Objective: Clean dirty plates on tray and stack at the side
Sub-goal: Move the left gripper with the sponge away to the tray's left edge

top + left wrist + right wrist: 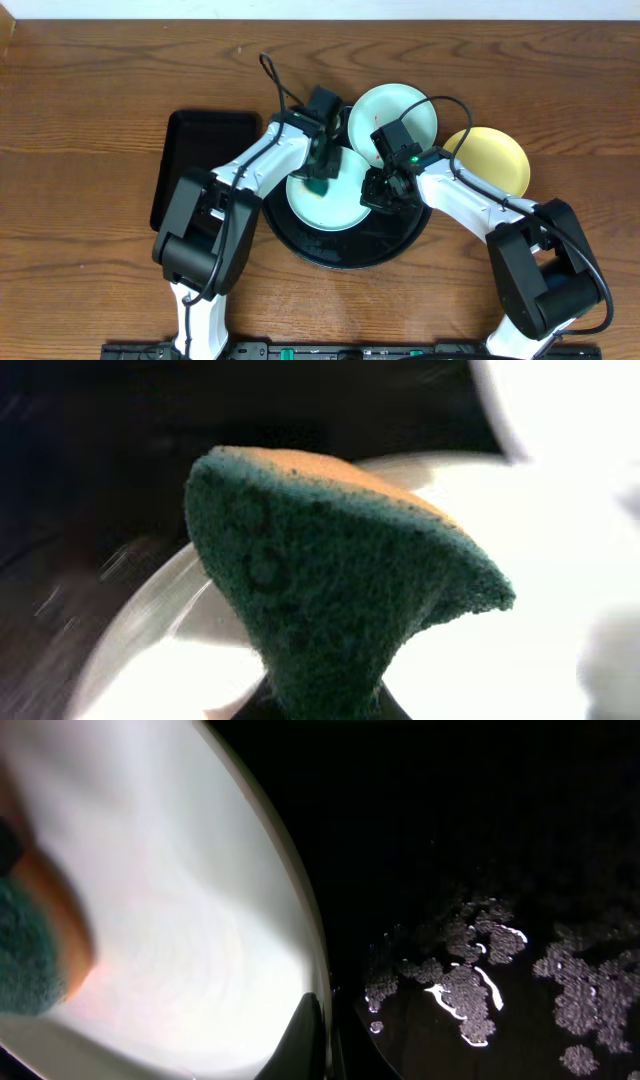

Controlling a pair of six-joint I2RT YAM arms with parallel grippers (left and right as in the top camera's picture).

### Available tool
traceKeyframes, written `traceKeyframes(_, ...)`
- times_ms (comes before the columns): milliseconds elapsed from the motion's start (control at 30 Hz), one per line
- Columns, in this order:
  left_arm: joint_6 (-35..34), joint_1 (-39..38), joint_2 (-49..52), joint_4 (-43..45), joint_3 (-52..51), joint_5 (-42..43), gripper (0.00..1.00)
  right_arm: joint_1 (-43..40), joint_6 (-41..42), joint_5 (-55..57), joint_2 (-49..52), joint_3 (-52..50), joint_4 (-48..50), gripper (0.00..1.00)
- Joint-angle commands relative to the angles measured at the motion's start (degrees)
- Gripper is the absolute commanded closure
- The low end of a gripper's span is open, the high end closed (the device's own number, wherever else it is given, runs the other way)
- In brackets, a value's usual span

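A pale mint plate (335, 205) lies on the round black tray (385, 245). My left gripper (320, 178) is shut on a green sponge with an orange back (330, 585) and presses it on this plate just left of its middle. My right gripper (376, 192) is shut on the plate's right rim (318, 970), with one dark finger lying on the inside of the rim. The sponge also shows at the left edge of the right wrist view (30, 955). A second mint plate (400, 110) with a red smear lies partly over the tray's back right part. The yellow plate (495, 160) lies on the table to the right.
A smaller rectangular black tray (195, 160) lies on the wooden table at the left. Wet foamy patches (465, 985) sit on the round tray's floor right of the held plate. A black cable loops over the rear mint plate.
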Motion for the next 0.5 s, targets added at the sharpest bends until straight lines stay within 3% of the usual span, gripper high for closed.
traceKeyframes(0, 5.6, 0.1, 0.9, 4.1, 1.4, 9.2, 0.92, 0.2, 0.0, 0.7, 0.9, 0.2, -0.4, 0.99)
traceKeyframes(100, 5.6, 0.1, 0.9, 7.7, 1.4, 5.2, 0.92, 0.2, -0.1, 0.7, 0.9, 0.2, -0.4, 0.99)
traceKeyframes(267, 4.6, 0.2, 0.9, 8.8, 1.4, -10.2, 0.92, 0.2, -0.1, 0.7, 0.9, 0.2, -0.4, 0.99)
traceKeyframes(367, -2.0, 1.1, 0.6, 7.4, 1.4, -21.6, 0.92, 0.2, -0.1, 0.5, 0.9, 0.2, -0.4, 0.99)
traceKeyframes(467, -5.4, 3.5, -0.7, 4.5, 2.3, -21.8, 0.92, 0.2, -1.1, -0.2, 0.9, 0.2, 0.1, 0.99)
